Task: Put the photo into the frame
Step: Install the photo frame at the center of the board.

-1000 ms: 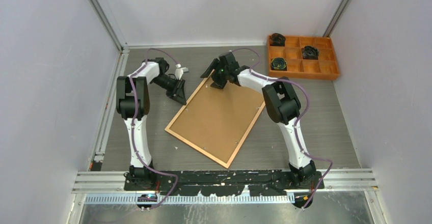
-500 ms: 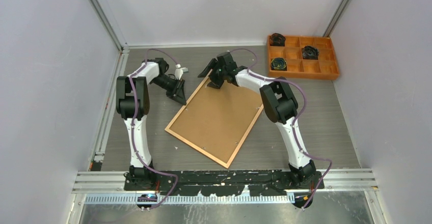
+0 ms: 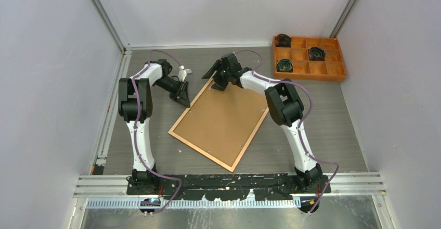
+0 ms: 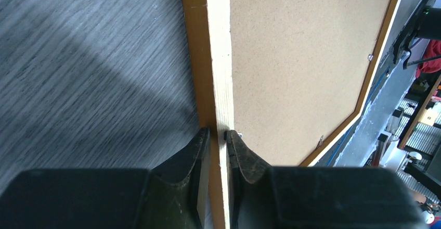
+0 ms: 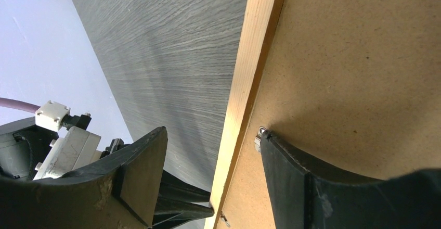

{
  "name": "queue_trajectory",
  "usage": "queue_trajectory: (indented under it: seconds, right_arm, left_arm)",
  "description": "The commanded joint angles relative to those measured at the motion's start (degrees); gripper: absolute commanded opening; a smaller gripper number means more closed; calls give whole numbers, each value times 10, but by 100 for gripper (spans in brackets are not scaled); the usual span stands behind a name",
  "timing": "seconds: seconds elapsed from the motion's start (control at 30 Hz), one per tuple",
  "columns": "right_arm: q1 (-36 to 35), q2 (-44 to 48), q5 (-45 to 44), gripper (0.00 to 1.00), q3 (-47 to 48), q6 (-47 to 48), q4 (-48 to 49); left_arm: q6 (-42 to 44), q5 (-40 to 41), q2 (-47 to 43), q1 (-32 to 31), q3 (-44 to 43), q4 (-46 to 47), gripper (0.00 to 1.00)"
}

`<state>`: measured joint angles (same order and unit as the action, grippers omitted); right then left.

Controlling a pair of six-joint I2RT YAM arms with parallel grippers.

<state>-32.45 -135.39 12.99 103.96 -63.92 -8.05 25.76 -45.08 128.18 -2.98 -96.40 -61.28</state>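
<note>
One frame (image 4: 218,57), back up, holding one backing board (image 3: 223,119), diagonal on table (image 3: 322,130), edges well apart from one compartment tray (image 3: 312,76); left gripper (image 4: 218,135) pinching its left rail, right gripper (image 5: 212,132) wide astride the same rail, farther along.

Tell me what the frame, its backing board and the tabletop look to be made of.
The frame: wood, seemingly; pale raw grain on the back edge, orange-brown finish on its side. The backing board: likely fibreboard; matte, tan, finely speckled. The tabletop: grey wood-grain streaks, probably laminate rather than solid wood.
</note>
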Motion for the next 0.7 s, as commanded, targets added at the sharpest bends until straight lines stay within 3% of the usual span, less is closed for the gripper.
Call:
queue_trajectory:
  seconds: [0.0,0.37,0.67]
  right_arm:
    - [-25,-19,-44,70,8,-18,-16]
    - [-37,71,-122,71,-112,-29,5]
    - [-49,53,-116,71,-88,-25,2]
  left_arm:
    - [17,23,-12,-1,15,8,18]
    - [29,33,-23,0,35,9,17]
    - [31,36,-28,0,42,11,17]
